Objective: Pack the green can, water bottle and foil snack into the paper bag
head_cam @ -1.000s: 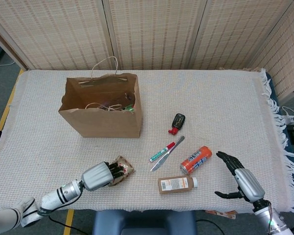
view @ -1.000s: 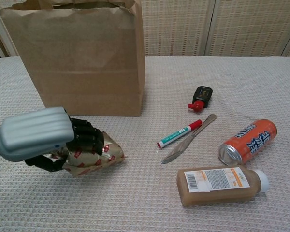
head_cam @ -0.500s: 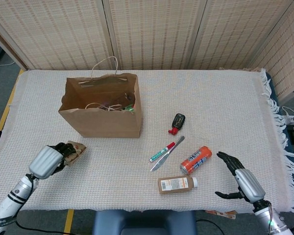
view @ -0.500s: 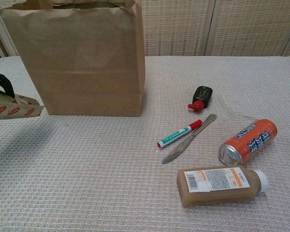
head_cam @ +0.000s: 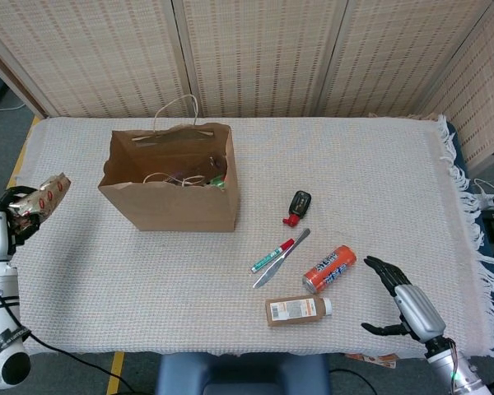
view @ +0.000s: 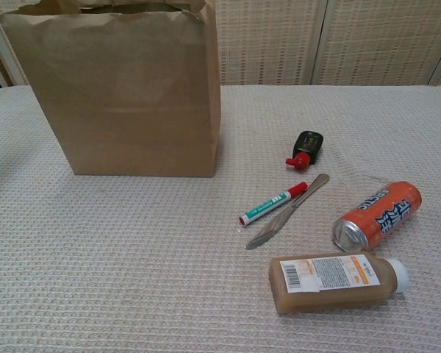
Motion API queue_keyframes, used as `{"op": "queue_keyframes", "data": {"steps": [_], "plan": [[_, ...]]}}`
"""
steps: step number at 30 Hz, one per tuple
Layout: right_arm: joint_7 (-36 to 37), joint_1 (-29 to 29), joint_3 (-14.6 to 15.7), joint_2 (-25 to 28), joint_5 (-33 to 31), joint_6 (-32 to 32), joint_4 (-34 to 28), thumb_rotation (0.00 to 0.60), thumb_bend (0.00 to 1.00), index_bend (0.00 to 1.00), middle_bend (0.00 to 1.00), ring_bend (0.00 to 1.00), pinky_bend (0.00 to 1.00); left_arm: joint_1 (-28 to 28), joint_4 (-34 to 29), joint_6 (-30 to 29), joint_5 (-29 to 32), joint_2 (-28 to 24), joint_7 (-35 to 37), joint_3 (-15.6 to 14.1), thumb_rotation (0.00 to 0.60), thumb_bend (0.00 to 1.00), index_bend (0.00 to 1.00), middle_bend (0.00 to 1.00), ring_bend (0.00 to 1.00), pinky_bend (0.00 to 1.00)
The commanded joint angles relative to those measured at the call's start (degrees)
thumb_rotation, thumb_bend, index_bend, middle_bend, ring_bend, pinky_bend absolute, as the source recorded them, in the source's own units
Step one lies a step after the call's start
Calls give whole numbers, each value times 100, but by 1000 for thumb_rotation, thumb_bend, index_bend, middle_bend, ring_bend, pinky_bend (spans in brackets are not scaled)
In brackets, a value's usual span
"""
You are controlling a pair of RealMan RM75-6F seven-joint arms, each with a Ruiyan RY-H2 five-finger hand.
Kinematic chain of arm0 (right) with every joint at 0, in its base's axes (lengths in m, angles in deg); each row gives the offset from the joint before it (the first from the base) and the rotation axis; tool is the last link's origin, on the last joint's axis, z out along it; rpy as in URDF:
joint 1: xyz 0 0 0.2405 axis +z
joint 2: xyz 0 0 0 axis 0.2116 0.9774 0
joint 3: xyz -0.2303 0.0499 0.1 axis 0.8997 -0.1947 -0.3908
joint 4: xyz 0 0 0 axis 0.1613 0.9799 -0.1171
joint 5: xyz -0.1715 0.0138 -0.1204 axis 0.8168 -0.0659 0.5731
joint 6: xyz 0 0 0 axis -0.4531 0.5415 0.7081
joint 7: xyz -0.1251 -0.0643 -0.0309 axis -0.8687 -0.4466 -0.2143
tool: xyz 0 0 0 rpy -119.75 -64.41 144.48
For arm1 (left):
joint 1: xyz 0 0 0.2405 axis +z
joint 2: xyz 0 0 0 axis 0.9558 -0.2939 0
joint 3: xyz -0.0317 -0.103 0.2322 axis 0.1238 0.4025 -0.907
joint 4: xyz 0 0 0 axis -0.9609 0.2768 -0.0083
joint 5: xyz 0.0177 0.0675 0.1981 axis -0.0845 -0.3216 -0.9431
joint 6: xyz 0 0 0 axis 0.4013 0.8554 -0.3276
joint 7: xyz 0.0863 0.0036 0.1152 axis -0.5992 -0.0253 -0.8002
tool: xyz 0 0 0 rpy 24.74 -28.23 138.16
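This looks like a robot test lab rather than a home: a bench (head_cam: 379,164) draped in a white woven cloth (head_cam: 457,156) with a fringed edge stands before woven folding screens (head_cam: 255,53), with cables (head_cam: 487,189) trailing on grey floor, possibly carpeted.

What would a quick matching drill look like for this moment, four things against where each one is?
Things:
1. foil snack
2. orange can
3. marker
4. paper bag

Places:
A. lying beside the butter knife
B. standing open at the back left of the table
C. held up in the left hand, off the left edge
D. lying just behind the brown bottle

Pairs: 1-C, 2-D, 3-A, 4-B
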Motion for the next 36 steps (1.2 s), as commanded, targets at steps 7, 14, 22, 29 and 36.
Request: {"op": "queue_keyframes", "data": {"steps": [7, 14, 22, 29, 36], "plan": [[40, 24, 7, 26, -21, -64, -24, 600, 0, 0, 0, 0, 0, -761, -1556, 603, 450, -297, 9, 1179, 600, 657, 764, 780, 725, 798], [100, 47, 20, 62, -7, -108, -44, 600, 0, 0, 0, 0, 0, -1548, -1528, 875, 304, 325, -932, 911, 600, 656, 762, 775, 723, 792], [169, 58, 22, 107, 0, -115, -46, 600, 0, 0, 0, 0, 0, -2257, -856, 1268, 144, 975, -1775, 523, 600, 565, 547, 563, 524, 630], [213, 52, 41, 141, 9, -118, -57, 600, 0, 0, 0, 0, 0, -2413, -1020, 1698, 100, 896, -1852, 350, 600, 388, 0, 0, 0, 155], [157, 46, 43, 123, 14, -117, -51, 600, 0, 0, 0, 0, 0, -2355, -1135, 1509, 11, 852, -1726, 419, 600, 384, 0, 0, 0, 146]]}}
